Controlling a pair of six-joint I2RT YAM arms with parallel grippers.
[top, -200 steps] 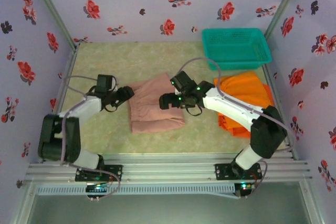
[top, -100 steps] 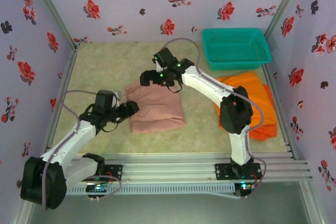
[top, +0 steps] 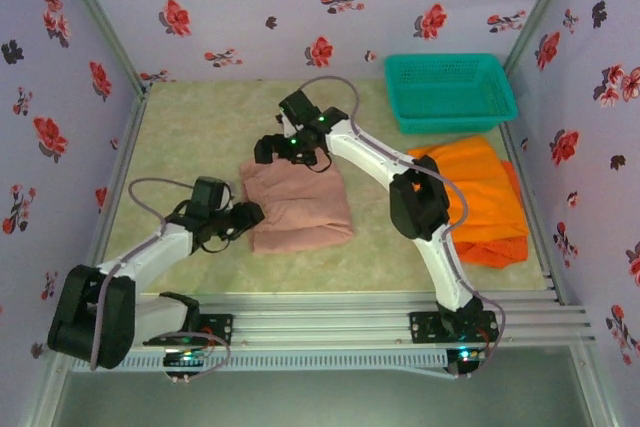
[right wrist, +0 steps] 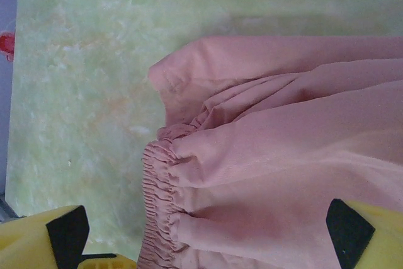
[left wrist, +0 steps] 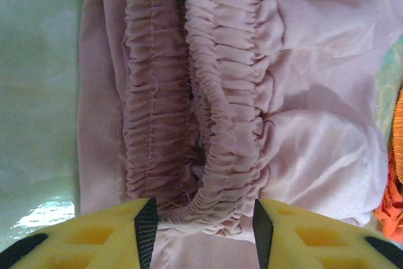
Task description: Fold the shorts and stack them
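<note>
The right gripper (top: 268, 150) has swung to the far-left corner of the pink shorts (top: 305, 209), and the left gripper (top: 246, 215) sits at their near-left edge. Both pairs of fingers are spread and released over the cloth, likely readying another fold.

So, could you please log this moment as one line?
pink shorts: folded | left tool: open, at waistband | right tool: open, over far corner

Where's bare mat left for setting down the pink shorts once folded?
Best: the back-left mat, between the back wall, the basket and the pink shorts. A narrower strip runs between those shorts and the near rail. Crowded: the right side under the orange shorts, and the pink shorts' left and back edges, where the left claw and right claw sit.
</note>
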